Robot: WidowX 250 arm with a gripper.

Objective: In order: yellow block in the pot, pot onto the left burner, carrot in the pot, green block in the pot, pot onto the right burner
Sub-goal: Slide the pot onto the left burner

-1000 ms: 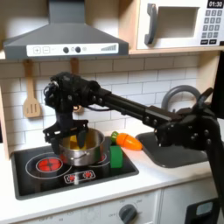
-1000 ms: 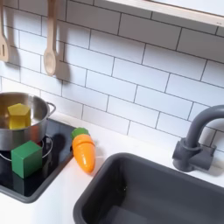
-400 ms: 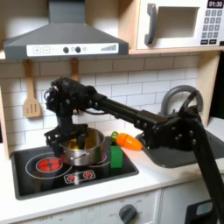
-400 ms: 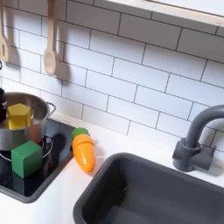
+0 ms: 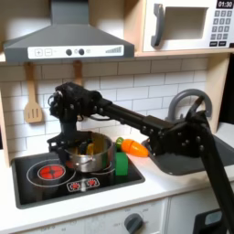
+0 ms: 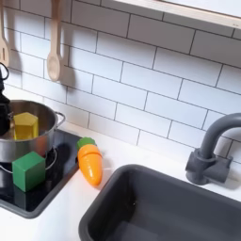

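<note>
1. Reading the first exterior view:
   - Pincer [image 5: 68, 146] now lower than a second ago, down at the rim of the pot [image 5: 88, 159] on the first exterior view's left side.
   - Cannot tell from this angle whether spread or pressed on the rim.
   - Pot standing toward the right side of the black cooktop, largely hiding the right burner.
   - Left burner [image 5: 47, 171] bare and fully visible, so slide judged not yet done.
   - Green block [image 5: 121, 164] just beside the pot, at the cooktop's right edge.
   - Carrot [image 5: 134, 146] lying on the worktop further right, apart from the pot.

2. Reading the second exterior view:
   - Pot [image 6: 40, 141] and yellow block [image 6: 25, 125] shifted slightly toward the second exterior view's right compared with 0.4 s ago.
   - Dark part of the pincer [image 6: 4, 118] newly visible at the left edge.
   - Judged as contact made with the pot; first step complete, second step starting.
   - Pot contents: yellow block only, resting inside.
   - Green block [image 6: 28, 170] upright in front of the pot, on the cooktop.
   - Carrot [image 6: 89, 162] on the worktop, between cooktop and sink, leafy end toward the wall.
</note>
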